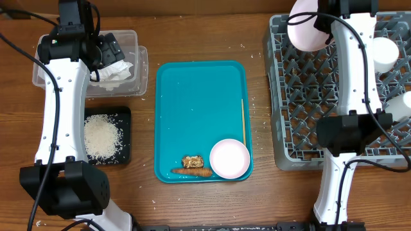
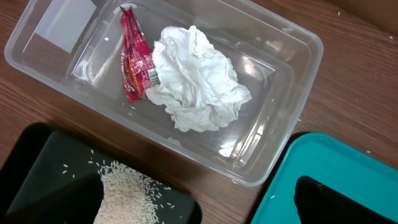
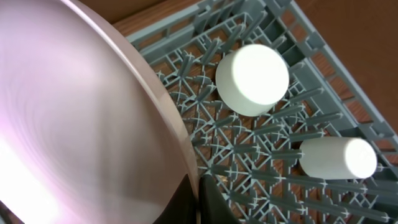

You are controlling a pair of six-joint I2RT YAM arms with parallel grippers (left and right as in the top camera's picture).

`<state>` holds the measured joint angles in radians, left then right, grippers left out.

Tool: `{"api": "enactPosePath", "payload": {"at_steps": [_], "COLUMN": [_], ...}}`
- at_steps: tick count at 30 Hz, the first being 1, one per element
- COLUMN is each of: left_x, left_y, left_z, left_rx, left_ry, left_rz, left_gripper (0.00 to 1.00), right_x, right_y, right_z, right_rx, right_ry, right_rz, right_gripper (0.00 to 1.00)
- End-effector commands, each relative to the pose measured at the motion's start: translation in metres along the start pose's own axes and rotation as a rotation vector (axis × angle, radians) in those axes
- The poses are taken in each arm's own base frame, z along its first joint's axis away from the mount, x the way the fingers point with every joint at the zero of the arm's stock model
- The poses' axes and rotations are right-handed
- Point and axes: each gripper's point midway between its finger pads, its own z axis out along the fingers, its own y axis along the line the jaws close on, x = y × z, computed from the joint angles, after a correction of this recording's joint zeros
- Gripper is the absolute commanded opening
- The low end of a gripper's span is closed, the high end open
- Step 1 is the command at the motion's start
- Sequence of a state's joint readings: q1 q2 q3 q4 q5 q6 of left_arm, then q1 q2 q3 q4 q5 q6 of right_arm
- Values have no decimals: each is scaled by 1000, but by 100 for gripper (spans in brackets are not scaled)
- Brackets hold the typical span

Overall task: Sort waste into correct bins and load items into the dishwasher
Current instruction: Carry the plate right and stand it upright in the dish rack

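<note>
Near edge of teal tray (image 1: 192, 96): small bowl (image 1: 230, 158), carrot (image 1: 191, 171), brown lump (image 1: 192, 161) close together. Left of it, black tray (image 1: 126, 128) holds rice (image 1: 101, 136). Beyond: clear tub (image 2: 280, 87) with crumpled napkin (image 2: 196, 78) and red wrapper (image 2: 134, 56); left gripper (image 1: 109, 50) above it, fingers spread wide, empty. Farthest right: right gripper (image 3: 198, 202) pinches rim of large plate (image 3: 74, 124), tilted over dish rack (image 1: 302, 128) far-left corner. A strip of wooden table (image 1: 260, 192) separates teal tray and rack.

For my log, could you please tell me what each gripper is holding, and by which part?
The right gripper pinches the large round white plate by its rim; the left gripper is open and empty.
</note>
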<state>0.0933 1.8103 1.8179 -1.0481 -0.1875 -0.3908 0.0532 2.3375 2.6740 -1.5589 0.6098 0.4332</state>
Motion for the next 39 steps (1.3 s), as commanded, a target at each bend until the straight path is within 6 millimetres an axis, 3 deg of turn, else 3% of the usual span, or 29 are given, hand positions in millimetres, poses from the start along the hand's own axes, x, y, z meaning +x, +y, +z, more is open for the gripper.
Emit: {"api": "enactPosePath", "payload": {"at_steps": [1, 5, 18, 31, 39], "left_x": [0, 0, 0, 0, 0], "left_y": [-1, -1, -1, -1, -1], "left_z": [-5, -5, -5, -5, -5], "left_rx": [10, 9, 9, 9, 9], "left_ry": [-8, -8, -8, -8, -8], "left_rz": [-16, -16, -16, -16, -16], "left_gripper": [100, 100, 100, 100, 100], "right_x": [3, 7, 14, 24, 30], "right_y": [0, 1, 21, 21, 27], "right_z": [4, 9, -5, 14, -1], "right_rx": [19, 40, 45, 114, 89], "right_ry": [-2, 2, -29, -27, -23], "right_rz": [-1, -20, -71, -105, -131], "right_gripper": [4, 4, 4, 4, 5]}}
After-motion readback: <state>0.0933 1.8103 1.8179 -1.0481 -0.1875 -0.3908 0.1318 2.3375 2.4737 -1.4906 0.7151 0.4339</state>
